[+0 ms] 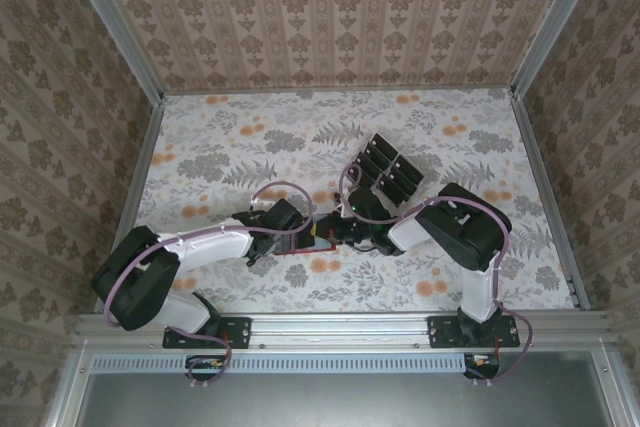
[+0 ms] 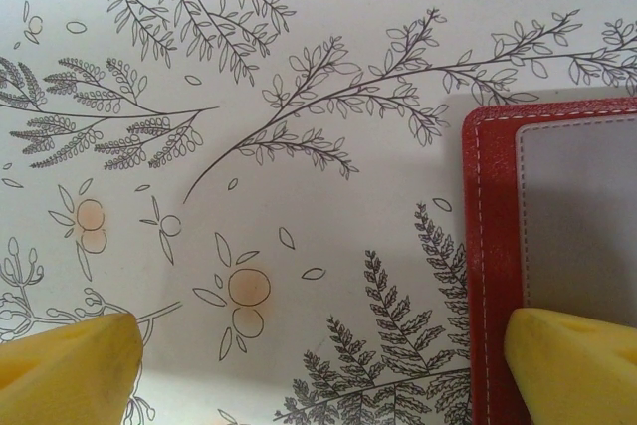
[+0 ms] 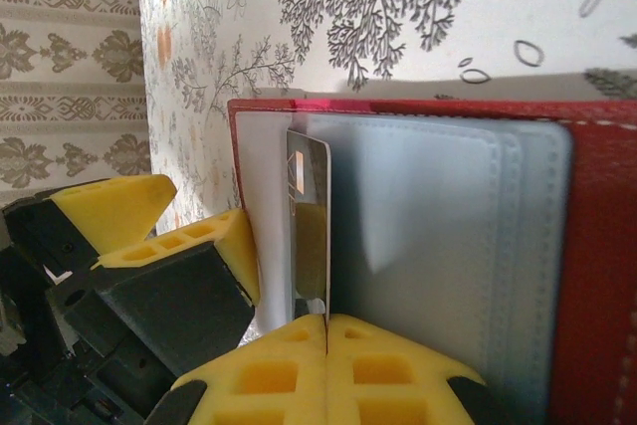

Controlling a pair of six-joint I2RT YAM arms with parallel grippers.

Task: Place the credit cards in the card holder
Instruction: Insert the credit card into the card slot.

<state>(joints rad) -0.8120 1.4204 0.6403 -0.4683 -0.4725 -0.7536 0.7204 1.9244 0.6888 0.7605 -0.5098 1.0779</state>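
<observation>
Feeding the credit card point(image 3: 311, 236), clamped edge-on in my right claw point(image 3: 326, 330), into the red card holder point(image 3: 597, 246), I should keep it square and let my spread-apart left claw point(image 2: 318, 370) pin that holder down.

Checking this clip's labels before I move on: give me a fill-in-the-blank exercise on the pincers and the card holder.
The right pincer grips a thin ____. The left pincer has its jaws wide ____. The card holder lies unfolded, its stitched border coloured ____.
Missing words: credit card; open; red.
</observation>
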